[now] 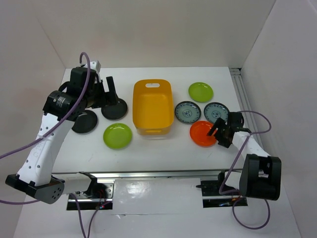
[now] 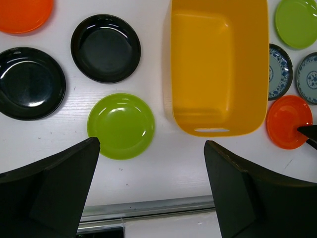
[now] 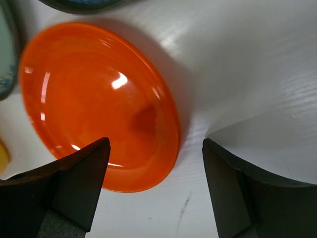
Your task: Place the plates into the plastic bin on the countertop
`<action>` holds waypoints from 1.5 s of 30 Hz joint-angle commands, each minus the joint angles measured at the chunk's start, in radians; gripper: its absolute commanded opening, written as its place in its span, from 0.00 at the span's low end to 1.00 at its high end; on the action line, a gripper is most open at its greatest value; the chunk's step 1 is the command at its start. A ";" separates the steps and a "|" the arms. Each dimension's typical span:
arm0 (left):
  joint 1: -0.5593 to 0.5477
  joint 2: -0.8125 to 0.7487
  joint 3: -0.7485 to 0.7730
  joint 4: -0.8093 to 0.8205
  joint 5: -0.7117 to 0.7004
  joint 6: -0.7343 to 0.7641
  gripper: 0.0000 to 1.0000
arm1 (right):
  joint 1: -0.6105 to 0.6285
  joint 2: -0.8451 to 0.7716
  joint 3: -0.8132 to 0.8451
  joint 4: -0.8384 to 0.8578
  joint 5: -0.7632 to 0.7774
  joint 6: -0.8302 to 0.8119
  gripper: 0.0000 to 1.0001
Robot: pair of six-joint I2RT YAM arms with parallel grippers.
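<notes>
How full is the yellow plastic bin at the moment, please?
Empty. The top and left wrist views show the plastic bin's bare yellow floor; the plates lie outside it on the countertop.

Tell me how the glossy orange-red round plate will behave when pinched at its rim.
The glossy orange-red round plate has a crisp even rim, so probably stiff. Bright highlights suggest a slick surface that may slip in a pinch. Shallow and lying flat, it probably won't roll.

The left arm (image 1: 54, 114) covers part of one black plate (image 1: 86, 124). A patterned plate (image 3: 4, 54) is blurred and cut off at the right wrist view's left edge.
</notes>
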 commanded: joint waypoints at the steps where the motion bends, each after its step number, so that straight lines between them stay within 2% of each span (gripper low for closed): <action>1: -0.003 0.000 -0.012 0.041 0.030 0.032 1.00 | -0.005 0.026 -0.034 0.091 0.025 0.028 0.82; 4: -0.003 -0.009 -0.021 0.041 0.007 0.032 1.00 | -0.005 0.052 -0.059 0.109 0.037 0.037 0.76; 5: -0.003 -0.018 -0.021 0.041 -0.002 0.032 1.00 | -0.005 0.061 -0.068 0.109 0.048 0.052 0.65; 7: -0.003 -0.018 -0.021 0.041 -0.002 0.032 1.00 | -0.005 0.073 -0.068 0.109 0.070 0.062 0.53; 12: -0.003 -0.027 -0.021 0.041 -0.012 0.032 1.00 | 0.005 0.128 -0.056 0.074 0.126 0.112 0.30; 13: -0.003 -0.027 -0.021 0.041 -0.022 0.032 1.00 | 0.019 0.142 -0.043 0.057 0.140 0.125 0.19; 16: -0.003 -0.027 -0.021 0.041 -0.032 0.032 1.00 | 0.056 0.151 -0.019 0.019 0.188 0.143 0.00; 20: -0.003 -0.047 -0.021 0.032 -0.056 0.032 1.00 | 0.102 0.129 0.029 -0.049 0.199 0.155 0.00; 22: -0.003 -0.047 -0.021 0.023 -0.084 0.032 1.00 | 0.145 0.060 0.072 -0.137 0.228 0.181 0.00; 25: -0.003 -0.057 -0.021 0.014 -0.127 0.021 1.00 | 0.202 -0.052 0.216 -0.244 0.327 0.226 0.00; 29: -0.003 -0.043 -0.021 0.014 -0.145 0.000 1.00 | 0.265 -0.100 0.487 -0.325 0.425 0.226 0.00; 34: 0.020 0.009 -0.020 0.003 -0.107 -0.036 1.00 | 0.346 -0.025 0.716 -0.269 0.479 0.179 0.00; 37: 0.052 0.019 -0.084 0.047 -0.070 -0.075 1.00 | 0.415 0.048 0.782 -0.132 0.352 0.097 0.00; 39: 0.090 0.019 -0.140 0.070 -0.010 -0.094 1.00 | 0.499 0.168 0.863 -0.094 0.279 0.021 0.00; 40: 0.122 0.019 -0.161 0.105 0.042 -0.106 1.00 | 0.565 0.259 0.898 -0.104 0.301 -0.021 0.00; 44: 0.211 0.000 -0.282 0.192 0.168 -0.131 1.00 | 0.631 0.394 0.969 -0.054 0.272 -0.075 0.00; 45: 0.263 -0.012 -0.335 0.230 0.239 -0.140 1.00 | 0.654 0.444 0.978 -0.041 0.263 -0.084 0.00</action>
